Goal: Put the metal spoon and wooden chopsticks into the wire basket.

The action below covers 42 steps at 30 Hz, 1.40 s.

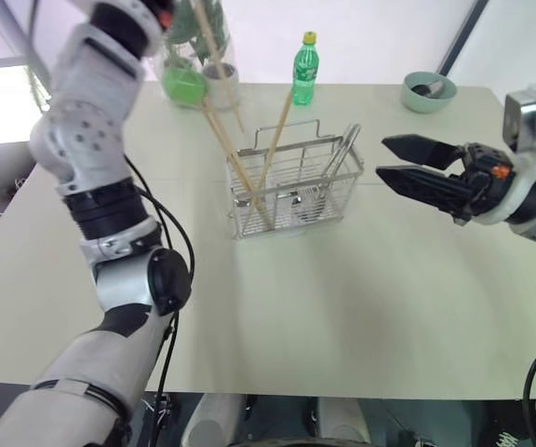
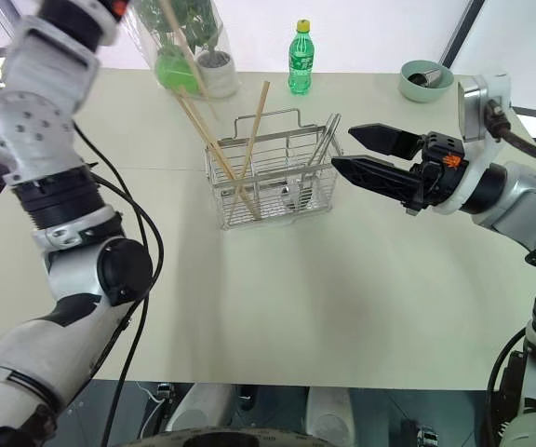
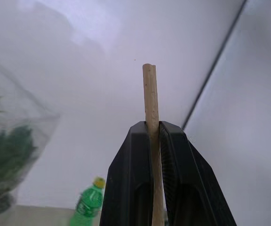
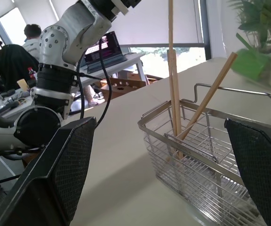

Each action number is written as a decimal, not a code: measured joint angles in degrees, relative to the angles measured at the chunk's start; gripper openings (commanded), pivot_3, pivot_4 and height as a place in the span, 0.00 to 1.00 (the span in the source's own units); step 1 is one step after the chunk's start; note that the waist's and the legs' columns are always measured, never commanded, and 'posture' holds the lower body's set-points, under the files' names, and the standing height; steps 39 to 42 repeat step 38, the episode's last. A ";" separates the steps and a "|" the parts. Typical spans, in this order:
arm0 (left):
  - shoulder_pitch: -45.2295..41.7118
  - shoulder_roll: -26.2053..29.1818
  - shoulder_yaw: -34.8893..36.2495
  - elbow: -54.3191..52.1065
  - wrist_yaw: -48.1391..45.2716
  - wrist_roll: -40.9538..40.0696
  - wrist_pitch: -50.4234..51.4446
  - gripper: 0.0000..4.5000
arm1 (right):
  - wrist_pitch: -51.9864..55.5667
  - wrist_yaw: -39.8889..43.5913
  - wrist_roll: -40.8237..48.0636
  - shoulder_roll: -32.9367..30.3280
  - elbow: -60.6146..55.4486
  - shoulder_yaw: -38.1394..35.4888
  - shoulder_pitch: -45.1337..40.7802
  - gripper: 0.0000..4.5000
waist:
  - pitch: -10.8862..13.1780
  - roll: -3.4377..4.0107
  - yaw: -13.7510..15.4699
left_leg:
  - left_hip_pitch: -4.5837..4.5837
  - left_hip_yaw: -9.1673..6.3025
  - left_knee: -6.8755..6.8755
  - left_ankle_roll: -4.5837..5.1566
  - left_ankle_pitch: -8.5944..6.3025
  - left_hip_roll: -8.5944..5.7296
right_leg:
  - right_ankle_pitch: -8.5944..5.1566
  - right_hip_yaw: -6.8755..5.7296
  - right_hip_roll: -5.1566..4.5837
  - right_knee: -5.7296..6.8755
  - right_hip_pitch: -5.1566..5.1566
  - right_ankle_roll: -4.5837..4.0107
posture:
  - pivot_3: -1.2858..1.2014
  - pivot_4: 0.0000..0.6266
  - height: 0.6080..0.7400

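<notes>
The wire basket [image 1: 295,182] sits on the table [image 1: 361,307], near the middle. The metal spoon [image 1: 322,182] is already inside, bowl down at the bottom, handle leaning up over the right rim. One of the wooden chopsticks [image 1: 270,156] stands in the basket too, leaning up and to the right. Another leans up and to the left. A further chopstick [image 1: 220,121] has its low tip in the air, above and behind the basket, and its top end is pinched in my left tool [image 3: 153,141], which is closed tight on it, high up above the basket's left side. So spoon's done, at least 2 sticks are done, the one in my left tool is not yet in, I think.

Next move, I'd guess: open the left tool so the stick drops and leans on the rim like the others. It's long, so it could tip out or tug the basket if I let go while it's tilted too far.

My right tool [image 2: 372,156] is wide open & holds nothing. It hangs just to the right of the basket, fingers pointing at it, not touching. It could steady the basket if it slides.
</notes>
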 measured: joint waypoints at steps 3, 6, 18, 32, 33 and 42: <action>4.11 0.08 -5.51 -0.31 -2.11 0.69 0.08 0.01 | 0.00 -0.93 0.15 0.07 -0.64 -0.31 0.50 1.00 | -0.02 0.03 -0.37 | 0.03 0.02 0.00 0.01 0.01 0.01 | 0.01 0.05 0.01 0.01 0.00 -0.02 | 0.52 0.24 0.58; 7.12 0.32 -8.61 -0.34 -3.18 1.49 0.04 0.19 | 0.00 -2.00 0.49 0.17 -1.40 -0.97 1.30 1.00 | -0.01 0.03 -0.99 | -0.01 0.01 0.00 0.05 0.02 0.01 | 0.01 0.05 0.00 -0.01 -0.02 -0.02 | 0.52 0.24 0.58; 13.25 -0.61 -10.41 -7.35 -4.73 -1.08 -2.08 0.99 | -0.14 -3.82 2.02 0.11 -2.17 -2.31 2.48 1.00 | -0.02 0.03 -1.12 | 0.00 0.01 0.01 0.10 0.01 0.01 | 0.02 0.06 0.01 -0.08 0.00 -0.03 | 0.52 0.24 0.58; 27.88 44.78 -11.52 -10.01 -42.58 -3.59 3.14 0.99 | -8.43 13.36 -15.04 -9.47 9.22 -0.41 7.40 1.00 | -0.06 0.30 -1.33 | 0.19 0.14 -0.55 -0.05 -0.02 0.04 | -0.04 0.22 0.01 -0.21 -0.11 -0.14 | 0.52 0.24 0.58; 29.84 45.86 -11.81 -9.82 -44.58 -3.30 2.61 0.99 | -9.39 14.50 -16.38 -9.53 9.74 0.14 7.80 1.00 | -0.05 0.30 -1.24 | 0.17 0.13 -0.54 -0.07 -0.03 0.04 | -0.10 0.22 0.00 -0.22 -0.11 -0.27 | 0.52 0.24 0.58; 34.33 47.98 -11.42 -10.25 -48.53 -3.03 2.05 0.99 | -13.25 17.87 -21.61 -9.48 11.64 2.37 9.15 1.00 | -0.04 0.32 -1.14 | 0.19 0.15 -0.53 -0.07 -0.04 0.03 | -0.09 0.25 -0.01 -0.33 -0.14 -0.33 | 0.52 0.24 0.58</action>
